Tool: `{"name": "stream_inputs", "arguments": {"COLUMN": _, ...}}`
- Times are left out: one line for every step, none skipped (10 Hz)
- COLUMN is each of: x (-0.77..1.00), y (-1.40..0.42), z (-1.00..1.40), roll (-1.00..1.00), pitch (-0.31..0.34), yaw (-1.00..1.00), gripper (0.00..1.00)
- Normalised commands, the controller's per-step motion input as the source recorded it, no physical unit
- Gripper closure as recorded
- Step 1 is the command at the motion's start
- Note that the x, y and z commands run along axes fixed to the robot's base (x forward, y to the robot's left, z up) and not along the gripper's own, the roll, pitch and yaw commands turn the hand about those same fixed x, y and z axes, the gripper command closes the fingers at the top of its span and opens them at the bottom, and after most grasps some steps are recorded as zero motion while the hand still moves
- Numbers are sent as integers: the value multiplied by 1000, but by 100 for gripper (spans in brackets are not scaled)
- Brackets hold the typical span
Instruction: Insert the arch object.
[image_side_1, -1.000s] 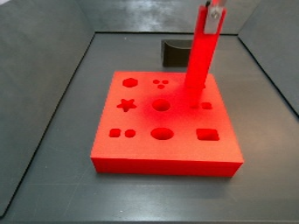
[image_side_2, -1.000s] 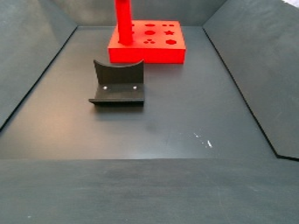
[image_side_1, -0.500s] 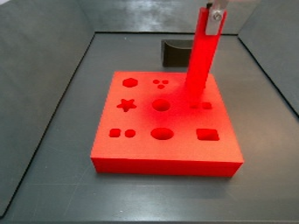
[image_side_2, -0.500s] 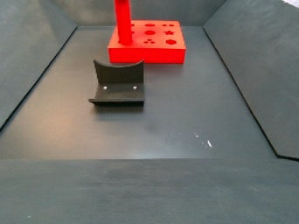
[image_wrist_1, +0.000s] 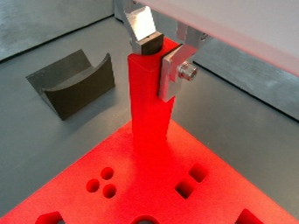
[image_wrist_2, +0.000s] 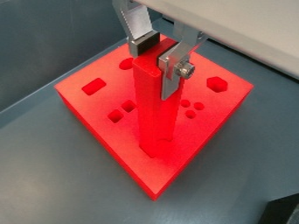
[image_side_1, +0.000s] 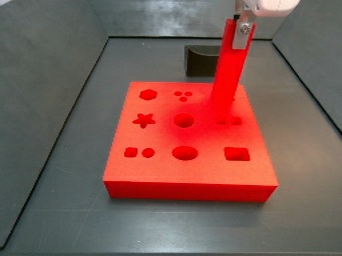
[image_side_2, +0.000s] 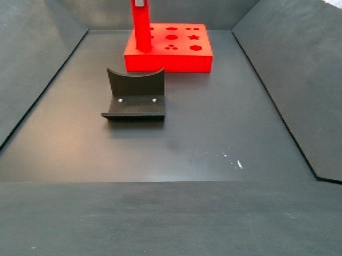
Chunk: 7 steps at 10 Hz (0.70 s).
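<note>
Dark grey walled tabletop: red board (image_side_1: 187, 140) near one end, fixture (image_side_2: 135, 95) mid-floor.
Gripper (image_wrist_1: 160, 61) clamps the red pole's (image_wrist_2: 155, 109) top, keeping it upright in the board; dark arch object visible.

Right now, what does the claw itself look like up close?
The claw, above the board, has two flat silver metal fingers with dark pads. A round screw shows on one plate in both wrist views. The body above is pale grey-white. No cables or markings are visible.
</note>
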Motion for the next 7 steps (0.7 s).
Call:
{"name": "stream_inputs", "arguments": {"x": 0, "y": 0, "z": -1000, "roll": 70, "pitch": -116, "yaw": -9, "gripper": 100}}
{"name": "stream_inputs", "arguments": {"x": 0, "y": 0, "z": -1000, "roll": 64, "pitch": -120, "yaw": -37, "gripper": 100}}
{"name": "stream_inputs", "arguments": {"x": 0, "y": 0, "z": -994, "roll": 60, "pitch": -129, "yaw": -51, "gripper": 100}}
{"name": "stream_inputs", "arguments": {"x": 0, "y": -6, "z": -977, "roll": 67, "pitch": -133, "yaw": -63, "gripper": 100}}
{"name": "stream_inputs", "arguments": {"x": 3, "y": -20, "z": -934, "roll": 63, "pitch": -146, "yaw": -80, "gripper": 100}}
{"name": "stream_inputs", "arguments": {"x": 6, "y": 49, "z": -229, "roll": 0, "pitch": -19, "yaw": -51, "gripper": 100}}
{"name": "stream_inputs", "arguments": {"x": 0, "y": 0, "z": 0, "roll": 0, "pitch": 0, "yaw": 0, "gripper": 100}}
